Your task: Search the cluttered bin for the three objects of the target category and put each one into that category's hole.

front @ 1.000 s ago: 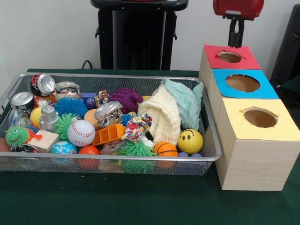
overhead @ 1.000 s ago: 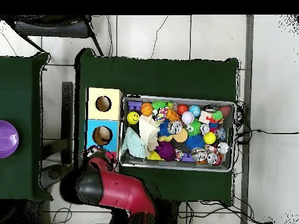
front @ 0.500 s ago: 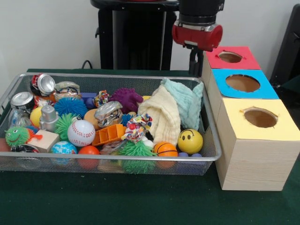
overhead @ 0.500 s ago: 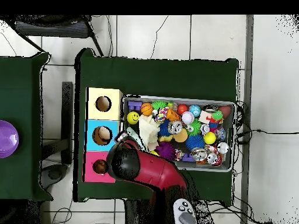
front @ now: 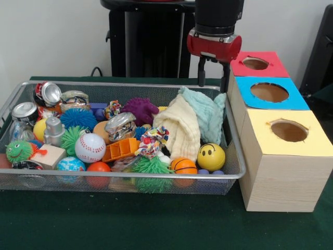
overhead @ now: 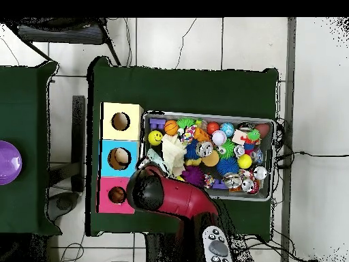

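Observation:
The bin (front: 130, 84) of silver wire mesh lies on the green table, full of clutter; in the overhead view its rim (overhead: 204, 115) shows. My gripper (front: 212, 86) hangs open and empty over the bin's far right corner, just left of the red-bordered hole (front: 255, 63). In the overhead view the red and black arm (overhead: 146, 191) hides the gripper, beside the red-bordered hole (overhead: 117, 195). I see no plush animals; none shows among the clutter.
The blue-bordered hole (front: 269, 92) and yellow-bordered hole (front: 289, 131) lie nearer the camera on the same row of boxes. Below the gripper are a mint cloth (front: 205, 112) and a cream cloth (front: 179, 127). Cans (front: 47, 94), a baseball (front: 90, 147) and a smiley ball (front: 210, 156) fill the bin.
The arm has swung from behind the red-topped box to the bin's far right corner. Both fingers now show, spread apart.

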Available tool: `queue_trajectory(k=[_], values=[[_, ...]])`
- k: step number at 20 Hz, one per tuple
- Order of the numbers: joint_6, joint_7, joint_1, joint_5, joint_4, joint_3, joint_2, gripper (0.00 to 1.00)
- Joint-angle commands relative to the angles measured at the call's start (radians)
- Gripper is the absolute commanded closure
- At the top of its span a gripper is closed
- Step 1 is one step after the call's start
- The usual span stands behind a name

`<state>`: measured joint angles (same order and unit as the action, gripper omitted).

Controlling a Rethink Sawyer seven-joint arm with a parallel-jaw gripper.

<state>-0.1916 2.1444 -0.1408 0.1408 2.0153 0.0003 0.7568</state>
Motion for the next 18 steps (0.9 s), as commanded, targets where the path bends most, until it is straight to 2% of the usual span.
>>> queue_trajectory(k=[1,6,12,18], values=[[0.138,0.072,-0.03,-0.079,-0.023,0.083,-0.106,0.0],[0.194,0.07,-0.051,-0.111,-0.055,0.083,-0.176,0.0],[0.132,0.04,-0.07,-0.123,-0.097,0.063,-0.17,0.0],[0.153,0.045,-0.063,-0.14,-0.112,0.039,-0.206,0.0]])
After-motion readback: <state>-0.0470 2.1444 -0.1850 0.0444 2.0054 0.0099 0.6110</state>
